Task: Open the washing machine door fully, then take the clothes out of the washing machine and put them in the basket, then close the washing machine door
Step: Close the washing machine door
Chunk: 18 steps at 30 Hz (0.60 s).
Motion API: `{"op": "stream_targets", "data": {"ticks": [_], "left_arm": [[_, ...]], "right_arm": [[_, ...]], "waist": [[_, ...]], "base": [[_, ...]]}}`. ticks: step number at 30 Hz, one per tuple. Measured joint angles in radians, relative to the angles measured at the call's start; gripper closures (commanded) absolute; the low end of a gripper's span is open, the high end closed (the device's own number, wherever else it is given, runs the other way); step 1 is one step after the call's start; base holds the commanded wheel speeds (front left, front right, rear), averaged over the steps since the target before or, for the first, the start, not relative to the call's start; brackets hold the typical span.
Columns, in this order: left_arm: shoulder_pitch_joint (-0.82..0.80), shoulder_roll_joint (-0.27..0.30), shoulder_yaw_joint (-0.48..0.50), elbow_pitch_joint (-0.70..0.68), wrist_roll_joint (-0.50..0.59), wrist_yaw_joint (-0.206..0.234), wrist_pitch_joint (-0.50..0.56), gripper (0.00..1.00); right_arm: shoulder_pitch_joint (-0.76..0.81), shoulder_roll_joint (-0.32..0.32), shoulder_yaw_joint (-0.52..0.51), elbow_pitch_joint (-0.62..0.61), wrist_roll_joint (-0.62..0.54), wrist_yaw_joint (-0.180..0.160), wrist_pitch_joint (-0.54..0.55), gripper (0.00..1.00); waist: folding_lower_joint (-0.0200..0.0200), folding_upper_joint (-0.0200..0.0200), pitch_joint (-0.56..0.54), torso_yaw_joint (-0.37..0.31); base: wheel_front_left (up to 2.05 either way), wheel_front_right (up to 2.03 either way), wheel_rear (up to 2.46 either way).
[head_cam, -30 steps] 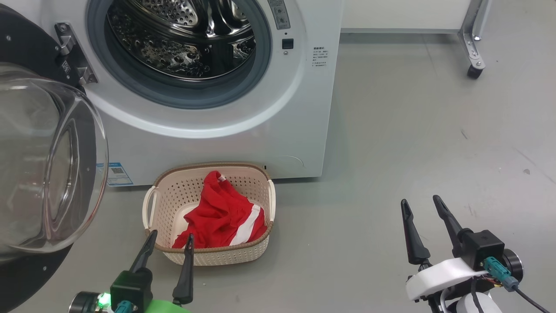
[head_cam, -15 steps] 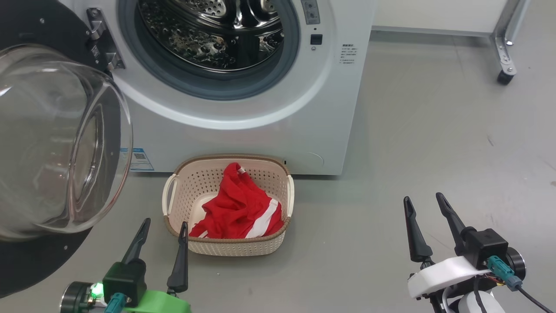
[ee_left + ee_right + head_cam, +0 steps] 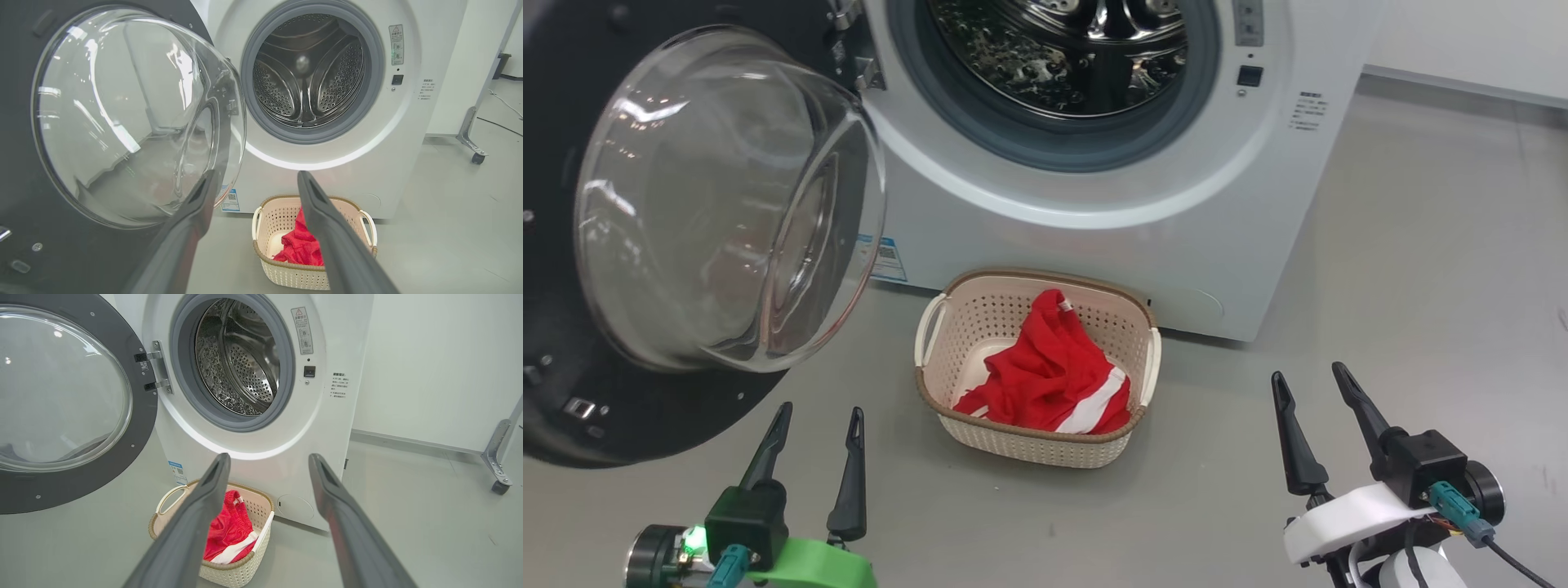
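Note:
The washing machine [image 3: 1111,245] stands with its drum mouth uncovered and the steel drum looks bare. Its door [image 3: 727,204] hangs swung out to the left, glass bowl bulging toward me. On the floor before the machine sits the basket [image 3: 1033,447], and the red clothes [image 3: 1049,380] lie inside it. My left gripper [image 3: 819,410] is open, low, left of the basket and under the door's edge. My right gripper [image 3: 1308,373] is open over bare floor, right of the basket. The left wrist view shows the door [image 3: 122,114], basket [image 3: 286,277] and clothes [image 3: 300,249] past the open left gripper [image 3: 257,174].
Grey floor stretches right of the machine. A metal leg on a caster [image 3: 496,473] stands at the far right below a white wall panel [image 3: 429,367]. The door's black rim [image 3: 81,486] reaches far out to the left of the basket [image 3: 241,571].
The whole head picture has shifted right, so the camera has turned left toward the door. Both grippers stay open at the picture's bottom; the left one no longer overlaps the basket's front.

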Motion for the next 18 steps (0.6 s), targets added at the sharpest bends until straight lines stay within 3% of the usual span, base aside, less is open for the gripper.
{"op": "stream_targets", "data": {"ticks": [18], "left_arm": [[-0.001,0.001,0.011,0.022,-0.005,0.0,0.0,0.0]], "right_arm": [[0.005,0.0,0.019,0.01,-0.002,0.006,0.0,0.0]], "waist": [[0.0,0.0,-0.025,0.23]], "base": [[0.0,0.0,0.0]]}}
